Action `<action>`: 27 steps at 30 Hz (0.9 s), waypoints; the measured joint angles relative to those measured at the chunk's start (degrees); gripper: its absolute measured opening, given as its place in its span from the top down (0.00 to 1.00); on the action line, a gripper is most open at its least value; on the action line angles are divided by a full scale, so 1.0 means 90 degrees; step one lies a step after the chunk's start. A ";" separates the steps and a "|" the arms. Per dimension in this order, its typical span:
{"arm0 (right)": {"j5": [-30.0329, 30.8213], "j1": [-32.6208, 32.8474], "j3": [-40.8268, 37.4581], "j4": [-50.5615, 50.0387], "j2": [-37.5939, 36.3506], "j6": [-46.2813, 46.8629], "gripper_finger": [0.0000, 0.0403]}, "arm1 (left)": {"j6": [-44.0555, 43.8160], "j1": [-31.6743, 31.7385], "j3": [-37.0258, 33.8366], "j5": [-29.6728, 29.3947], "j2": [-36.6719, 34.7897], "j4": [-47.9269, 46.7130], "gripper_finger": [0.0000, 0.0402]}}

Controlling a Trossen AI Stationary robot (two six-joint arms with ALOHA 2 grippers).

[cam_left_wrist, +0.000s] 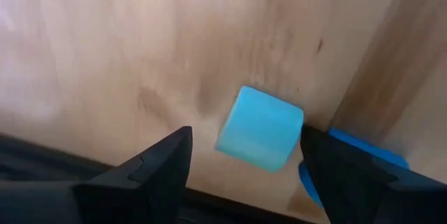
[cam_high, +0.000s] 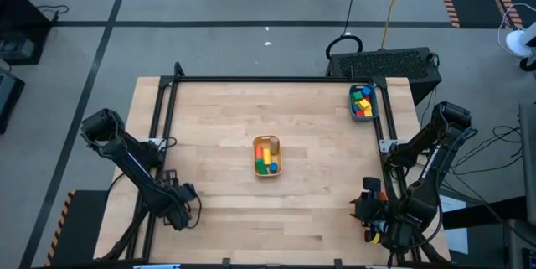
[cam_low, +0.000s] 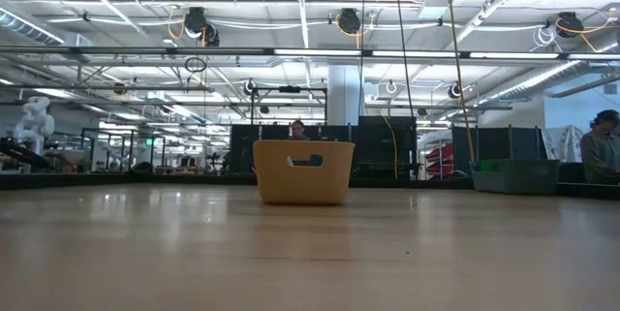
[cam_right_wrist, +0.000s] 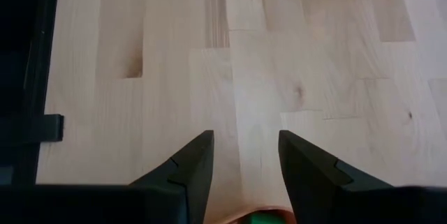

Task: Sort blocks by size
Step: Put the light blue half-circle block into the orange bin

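A cyan block (cam_left_wrist: 260, 128) lies flat on the wooden table, between the two open fingers of my left gripper (cam_left_wrist: 244, 160), which is near the table's near left corner (cam_high: 180, 206). My right gripper (cam_right_wrist: 244, 147) is open with a narrow gap, over bare wood near the table's near right corner (cam_high: 368, 210). A bit of green (cam_right_wrist: 264, 217) shows far back between its fingers; I cannot tell what it is. Several coloured blocks lie in the orange bin (cam_high: 256, 158) at mid-table and in the teal bin (cam_high: 374, 101) at the far right.
A black frame rail (cam_high: 251, 80) runs along the table's far edge and another down its left side. In the low view the orange bin (cam_low: 303, 171) stands at the middle and the teal bin (cam_low: 513, 175) at the right. A person (cam_low: 601, 151) sits beyond the table. Something blue (cam_left_wrist: 363, 147) shows behind my left gripper's finger.
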 joint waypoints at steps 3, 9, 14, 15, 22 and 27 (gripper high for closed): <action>0.0024 0.0002 0.0000 0.0019 0.0000 -0.0019 0.64 | 0.0620 0.0000 -0.0091 -0.0024 -0.0009 0.0047 0.33; 0.0185 0.0002 -0.0002 0.0036 0.0000 -0.0022 0.64 | 0.1000 0.0017 -0.0216 -0.0097 -0.0017 0.0219 0.41; 0.0226 0.0002 -0.0002 0.0038 0.0000 -0.0044 0.64 | 0.0733 0.0035 -0.0232 -0.0093 -0.0015 0.0471 0.57; 0.0314 0.0002 -0.0002 0.0056 0.0000 -0.0084 0.64 | 0.0649 0.0057 -0.0233 -0.0070 -0.0014 0.0495 0.61; 0.2360 -0.0005 -0.0125 0.0787 0.0135 -0.1267 0.64 | 0.0390 0.0332 -0.0026 -0.0263 0.0006 0.0463 0.67; 0.2480 -0.0272 -0.0281 0.1679 0.0415 -0.2947 0.64 | 0.0799 0.0650 0.0289 -0.0828 0.0026 0.0744 0.67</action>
